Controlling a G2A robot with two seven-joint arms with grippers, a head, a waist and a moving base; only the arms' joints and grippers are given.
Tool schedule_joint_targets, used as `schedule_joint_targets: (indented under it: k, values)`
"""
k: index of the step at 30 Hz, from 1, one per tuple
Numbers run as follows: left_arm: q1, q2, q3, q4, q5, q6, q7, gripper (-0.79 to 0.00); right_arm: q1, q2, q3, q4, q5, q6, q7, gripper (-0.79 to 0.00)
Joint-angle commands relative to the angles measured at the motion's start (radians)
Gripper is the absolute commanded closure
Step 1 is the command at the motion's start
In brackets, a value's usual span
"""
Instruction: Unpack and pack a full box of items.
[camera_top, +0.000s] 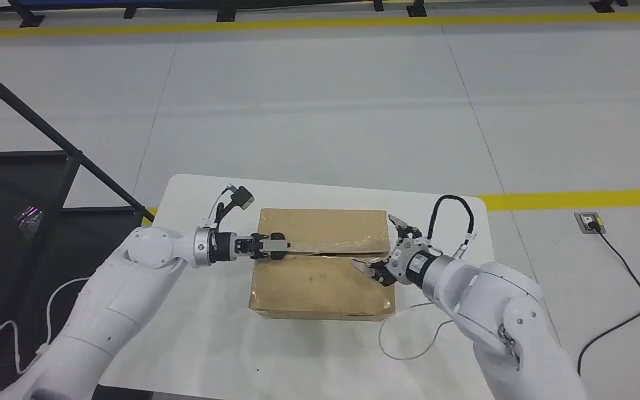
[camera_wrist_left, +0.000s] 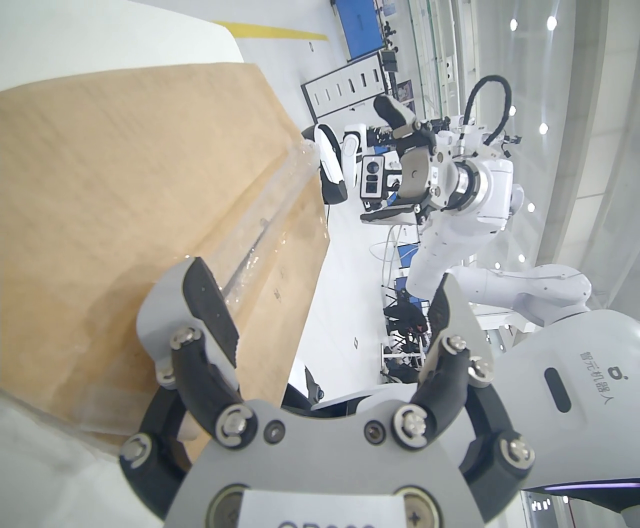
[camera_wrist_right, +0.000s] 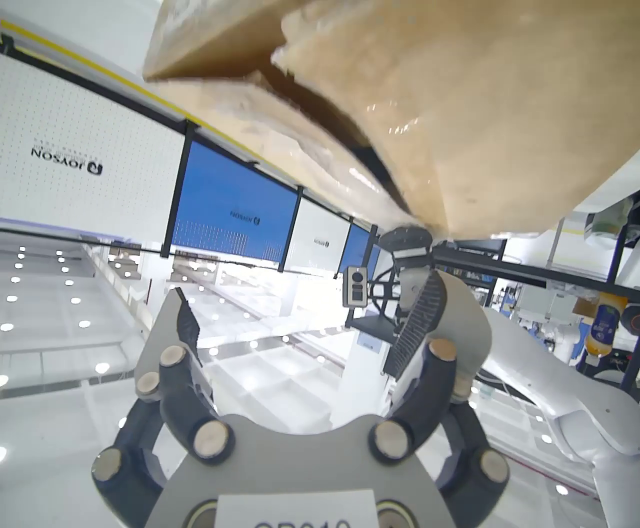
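A brown cardboard box (camera_top: 320, 285) lies shut in the middle of the white table (camera_top: 200, 205), with clear tape along its top seam (camera_wrist_left: 270, 225). My left gripper (camera_top: 272, 244) is at the box's left end, level with the seam. It is open (camera_wrist_left: 320, 272), one finger (camera_wrist_left: 210, 305) against the top of the box (camera_wrist_left: 125, 175). My right gripper (camera_top: 380, 247) is at the right end and is open (camera_wrist_right: 305, 290), holding nothing. In the right wrist view the box (camera_wrist_right: 475, 100) hangs close over the fingers, a dark gap showing between its flaps.
A thin white cable (camera_top: 410, 338) loops on the table near the box's front right corner. A black frame and cloth (camera_top: 40, 200) stand left of the table. The other arm's gripper (camera_wrist_left: 415, 175) appears beyond the box's far end.
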Motion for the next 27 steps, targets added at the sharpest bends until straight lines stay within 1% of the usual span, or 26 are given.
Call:
schedule_joint_targets:
  k: [1,7,15,16,18,20,23,24,25,26,27]
  values:
    - [0.007,0.005,-0.013,-0.015,-0.011,-0.002,0.002,-0.785,-0.006,0.003,0.018,0.005,0.004,0.019,0.062,-0.785]
    - [0.04,0.034,-0.072,-0.077,-0.041,0.003,-0.003,-0.785,-0.007,0.003,0.021,0.015,0.018,0.022,0.075,-0.785]
    - [0.134,0.102,-0.209,-0.172,-0.056,0.005,-0.005,-0.785,-0.009,0.003,0.021,0.012,0.016,0.021,0.086,-0.785]
    - [0.145,0.11,-0.227,-0.182,-0.056,0.008,-0.008,-0.785,-0.009,0.004,0.015,0.003,-0.017,0.039,0.141,-0.785]
    - [0.165,0.125,-0.26,-0.202,-0.05,0.01,-0.01,-0.785,0.002,0.01,-0.007,-0.003,-0.18,0.073,0.245,-0.785]
    - [0.183,0.137,-0.289,-0.218,-0.041,0.011,-0.011,-0.785,0.017,0.013,-0.051,-0.012,-0.365,0.073,0.367,-0.785]
    - [0.204,0.152,-0.328,-0.229,-0.022,0.009,-0.009,-0.785,0.027,0.021,-0.097,0.009,-0.605,0.017,0.629,-0.785]
    - [0.211,0.156,-0.34,-0.232,-0.024,0.009,-0.009,-0.785,0.028,0.025,-0.102,0.026,-0.651,0.001,0.735,-0.785]
    - [0.218,0.159,-0.351,-0.229,-0.026,0.011,-0.011,-0.785,0.03,0.03,-0.099,0.053,-0.698,-0.009,0.815,-0.785]
    - [0.223,0.162,-0.362,-0.224,-0.025,0.016,-0.013,-0.785,0.036,0.034,-0.099,0.074,-0.742,-0.005,0.867,-0.785]
    - [0.228,0.164,-0.371,-0.223,-0.027,0.03,-0.013,-0.785,0.041,0.035,-0.098,0.09,-0.75,0.0,0.892,-0.785]
